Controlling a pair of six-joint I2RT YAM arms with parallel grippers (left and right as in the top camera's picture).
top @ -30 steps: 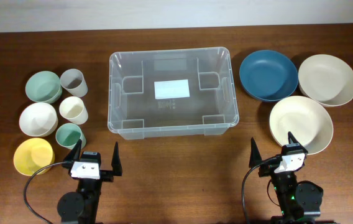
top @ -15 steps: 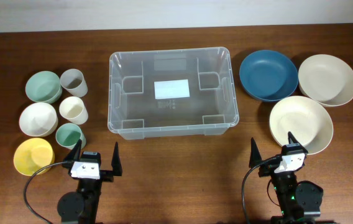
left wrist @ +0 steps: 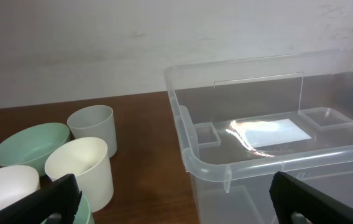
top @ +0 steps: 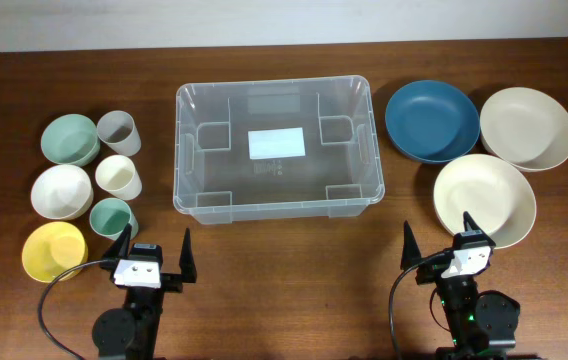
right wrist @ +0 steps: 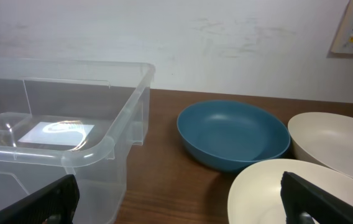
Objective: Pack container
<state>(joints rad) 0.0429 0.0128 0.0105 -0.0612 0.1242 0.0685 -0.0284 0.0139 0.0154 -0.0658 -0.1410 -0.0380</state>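
Container [top: 274, 206] rim stands clear of left pincer [top: 155, 235] and right pincer [top: 437, 226], both spread apart.

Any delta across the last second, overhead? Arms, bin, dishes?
Nothing visibly changed. The left gripper and right gripper are in the same spots at the near edge, both open and holding nothing. The container sits as before, with nothing in it. The dishes, from the yellow bowl to the blue bowl, have not moved.
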